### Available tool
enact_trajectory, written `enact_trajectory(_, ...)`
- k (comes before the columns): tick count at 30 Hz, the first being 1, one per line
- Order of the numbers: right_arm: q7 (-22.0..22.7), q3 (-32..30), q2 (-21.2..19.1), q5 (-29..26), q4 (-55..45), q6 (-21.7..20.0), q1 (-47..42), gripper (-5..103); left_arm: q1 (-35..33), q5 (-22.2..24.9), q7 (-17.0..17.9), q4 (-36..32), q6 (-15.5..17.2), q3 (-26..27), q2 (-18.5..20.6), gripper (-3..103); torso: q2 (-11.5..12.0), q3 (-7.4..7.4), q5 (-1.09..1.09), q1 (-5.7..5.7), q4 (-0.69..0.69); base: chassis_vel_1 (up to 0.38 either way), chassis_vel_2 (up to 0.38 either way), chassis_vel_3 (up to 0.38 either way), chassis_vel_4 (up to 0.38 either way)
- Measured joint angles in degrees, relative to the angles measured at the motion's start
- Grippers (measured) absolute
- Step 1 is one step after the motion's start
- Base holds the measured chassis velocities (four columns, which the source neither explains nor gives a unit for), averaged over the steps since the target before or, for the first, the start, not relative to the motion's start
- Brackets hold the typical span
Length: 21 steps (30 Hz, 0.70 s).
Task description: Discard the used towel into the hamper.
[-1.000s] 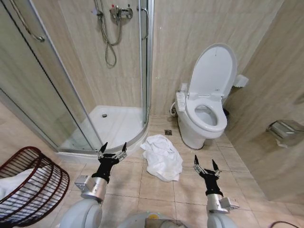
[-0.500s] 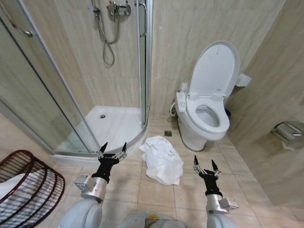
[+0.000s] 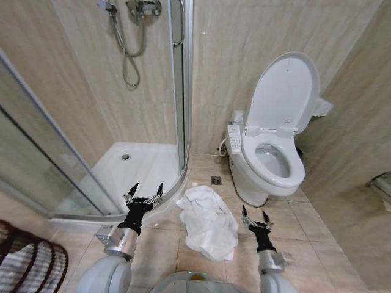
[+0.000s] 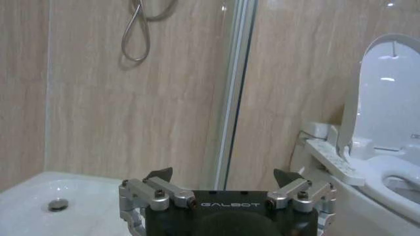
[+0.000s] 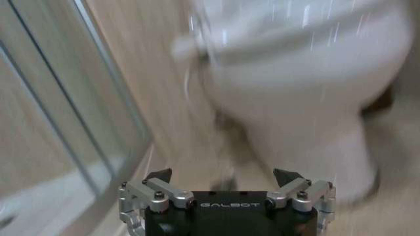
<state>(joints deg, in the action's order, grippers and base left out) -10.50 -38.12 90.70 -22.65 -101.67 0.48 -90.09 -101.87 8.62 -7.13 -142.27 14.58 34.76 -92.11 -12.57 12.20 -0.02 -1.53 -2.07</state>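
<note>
Your head camera moves closer: the hamper (image 3: 27,268) slides to the lower-left corner, mostly cut off. The towel (image 3: 208,221) and toilet (image 3: 272,159) look a little larger. Your right gripper (image 3: 253,218) now appears nearer the towel.

A: Towel (image 3: 208,222)?
B: White, crumpled in a loose heap flat on the tiled floor, lying between the curved shower base and the toilet foot, touching neither that I can tell.
A: Hamper (image 3: 27,268)?
B: Dark reddish-brown slatted basket at the lower left edge, cut off by the frame, something white inside. Well apart from the towel.
</note>
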Motion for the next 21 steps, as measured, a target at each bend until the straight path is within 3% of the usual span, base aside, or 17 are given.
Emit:
enact_trajectory(2, 0.0, 1.2, -1.8, -1.1, 6.0, -4.0, 4.7, 100, 0.0, 0.0, 0.0, 0.0, 0.0, 0.0, 0.0, 100, -0.1, 0.02, 0.03, 0.0, -0.02, 0.082, -0.024, -0.069, 0.028)
enact_trajectory(5, 0.1, 2.4, -4.1, 0.1, 12.5, -5.8, 8.9, 100, 0.0, 0.0, 0.0, 0.0, 0.0, 0.0, 0.0, 100, -0.1, 0.06, 0.02, -0.03, -0.03, 0.029, -0.006, -0.023, 0.012)
enact_trajectory(11, 0.8, 8.7, -8.1, 6.6, 22.8, -6.2, 14.9, 100, 0.0, 0.0, 0.0, 0.0, 0.0, 0.0, 0.0, 100, -0.1, 0.12, 0.02, -0.07, 0.0, 0.0, 0.0, 0.0, 0.0)
enact_trajectory(21, 3.5, 15.9, -6.0, 15.8, 32.5, -5.9, 21.6, 100, 0.0, 0.0, 0.0, 0.0, 0.0, 0.0, 0.0, 100, -0.2, 0.16, 0.01, -0.09, -0.01, 0.0, 0.0, 0.0, 0.0)
